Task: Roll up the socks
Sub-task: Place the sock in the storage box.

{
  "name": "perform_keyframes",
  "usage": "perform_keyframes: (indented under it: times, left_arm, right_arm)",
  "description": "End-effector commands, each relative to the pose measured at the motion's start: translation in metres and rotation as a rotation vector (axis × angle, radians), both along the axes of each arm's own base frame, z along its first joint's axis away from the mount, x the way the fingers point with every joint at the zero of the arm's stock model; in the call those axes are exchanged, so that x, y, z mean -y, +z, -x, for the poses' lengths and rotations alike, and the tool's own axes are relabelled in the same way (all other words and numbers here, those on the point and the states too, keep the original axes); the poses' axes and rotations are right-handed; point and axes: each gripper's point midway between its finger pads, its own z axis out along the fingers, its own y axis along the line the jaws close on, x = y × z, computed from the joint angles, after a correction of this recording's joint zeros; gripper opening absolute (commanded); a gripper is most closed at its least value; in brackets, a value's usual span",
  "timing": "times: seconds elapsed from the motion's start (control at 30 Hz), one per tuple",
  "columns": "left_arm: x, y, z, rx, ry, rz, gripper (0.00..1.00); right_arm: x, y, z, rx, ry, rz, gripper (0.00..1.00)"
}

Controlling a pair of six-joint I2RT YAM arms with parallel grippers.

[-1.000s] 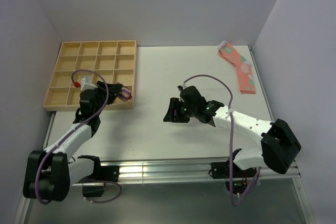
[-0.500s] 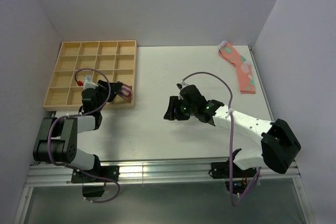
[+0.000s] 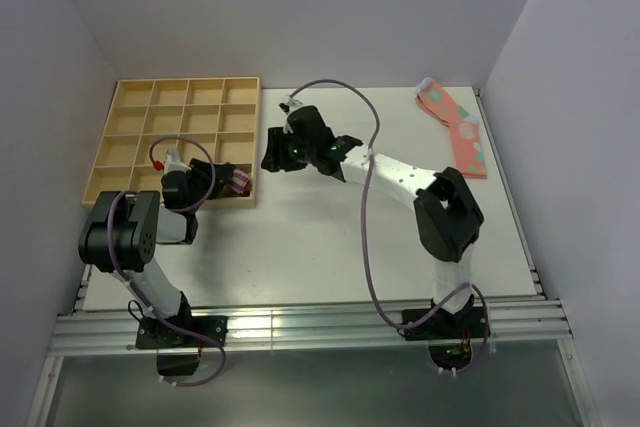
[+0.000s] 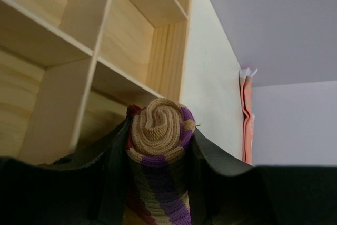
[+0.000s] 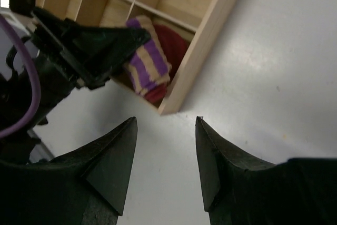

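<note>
White table (image 3: 330, 237); left tool (image 3: 233, 179) grips tan-purple striped sock (image 4: 158, 130), spiral-rolled.

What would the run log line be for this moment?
left tool: shut on rolled purple-and-tan striped sock, at corner cell of wooden compartment tray | right tool: open, empty, beside tray | flat pink sock: far right
</note>
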Motion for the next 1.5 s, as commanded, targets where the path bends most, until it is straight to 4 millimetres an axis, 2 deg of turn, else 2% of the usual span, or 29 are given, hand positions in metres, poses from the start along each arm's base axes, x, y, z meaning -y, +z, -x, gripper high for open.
perform_keyframes:
  times: [0.0, 0.07, 0.27, 0.3, 0.43, 0.47, 0.5, 0.53, 0.57, 0.73, 0.83, 1.47]
  left_arm:
    - [0.000, 0.027, -0.016, 0.108, -0.006, 0.008, 0.00]
    - [-0.003, 0.025, -0.019, 0.104, 0.006, -0.001, 0.00]
    - [-0.006, 0.011, -0.021, 0.054, 0.024, -0.020, 0.00]
    - [-0.007, 0.008, -0.022, 0.047, 0.026, -0.020, 0.00]
    - [-0.010, -0.002, -0.021, 0.016, 0.036, -0.030, 0.00]
    - [-0.010, -0.003, -0.021, 0.011, 0.034, -0.029, 0.00]
    - [-0.009, -0.004, -0.021, 0.009, 0.033, -0.030, 0.00]
    - [-0.009, -0.004, -0.022, 0.008, 0.031, -0.028, 0.01]
    - [-0.009, -0.005, -0.021, 0.007, 0.031, -0.028, 0.00]
    - [-0.009, -0.010, -0.022, -0.008, 0.032, -0.030, 0.00]
    - [-0.009, -0.010, -0.022, -0.008, 0.032, -0.030, 0.00]
    - [-0.007, -0.014, -0.026, -0.028, 0.019, -0.027, 0.00]
  right_arm:
    - [-0.022, 0.006, -0.034, 0.113, 0.043, -0.007, 0.56]
    - [-0.036, 0.017, -0.046, 0.149, 0.091, -0.065, 0.56]
    - [-0.064, 0.000, -0.064, 0.197, 0.184, -0.081, 0.55]
    - [-0.069, 0.005, -0.064, 0.210, 0.206, -0.092, 0.55]
    - [-0.076, -0.004, -0.063, 0.230, 0.252, -0.087, 0.55]
    - [-0.076, -0.008, -0.065, 0.231, 0.248, -0.077, 0.55]
    - [-0.080, -0.002, -0.069, 0.255, 0.248, -0.080, 0.55]
    - [-0.083, -0.002, -0.068, 0.261, 0.270, -0.081, 0.55]
    - [-0.083, -0.010, -0.068, 0.250, 0.277, -0.065, 0.55]
    - [-0.096, -0.011, -0.065, 0.295, 0.317, -0.052, 0.56]
    - [-0.098, -0.025, -0.065, 0.281, 0.338, -0.022, 0.56]
    - [-0.106, -0.065, -0.045, 0.251, 0.483, -0.010, 0.56]
